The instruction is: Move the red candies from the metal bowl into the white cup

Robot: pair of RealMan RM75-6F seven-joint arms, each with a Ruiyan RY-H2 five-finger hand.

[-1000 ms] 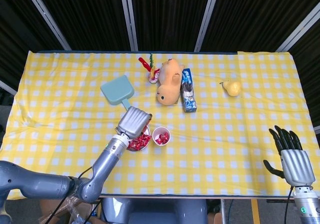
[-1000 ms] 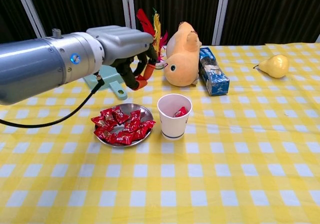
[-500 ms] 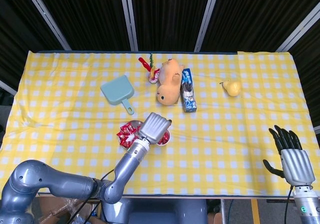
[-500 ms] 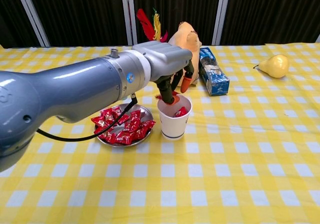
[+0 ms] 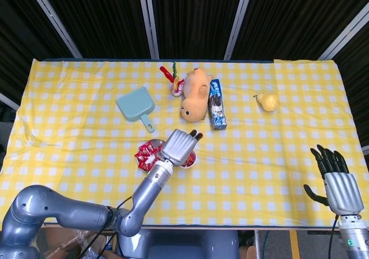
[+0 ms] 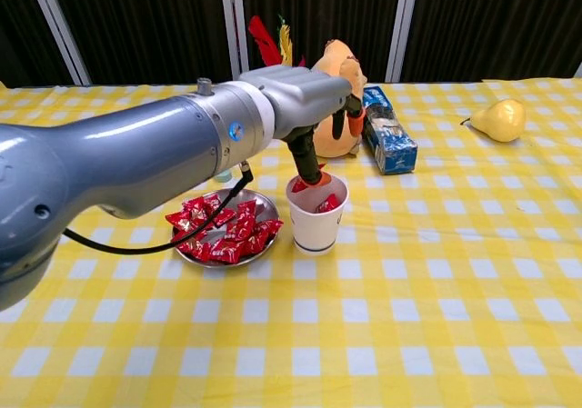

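Change: since half a second earlier, left robot hand (image 6: 309, 108) had stayed above the white cup (image 6: 316, 213) and its fingers had spread; one second earlier it hung over the metal bowl (image 6: 258, 204).
Left robot hand: was above the cup mouth, fingers apart; a red candy (image 6: 303, 184) showed at the lowest fingertip just over the rim, and whether it was gripped or already let go could not be told.
Right robot hand (image 5: 334, 178): rested at 4 o'clock of the worktop edge, fingers extended and apart, holding nothing, unmoved.
White cup: stood upright just at 3 o'clock of the bowl, near worktop centre; a red candy lay inside it.
Metal bowl: held a heap of red candies (image 6: 218, 228), wrappers overlapping the rim.
Worktop (image 6: 436, 317): was covered in yellow-and-white check cloth.
Dustpan (image 5: 136, 106): teal, lay at 11 o'clock of the bowl, handle toward the bowl.
Plush toy (image 5: 196, 94): orange-yellow, lay at 12 o'clock of the cup.
Blue packet (image 5: 217, 104): lay touching the toy's 3 o'clock side.
Feather toy (image 5: 173, 77): red, yellow and green, was at the plush toy's 9 o'clock.
Pear (image 5: 267, 101): yellow, lay well apart at 2 o'clock of the cup.
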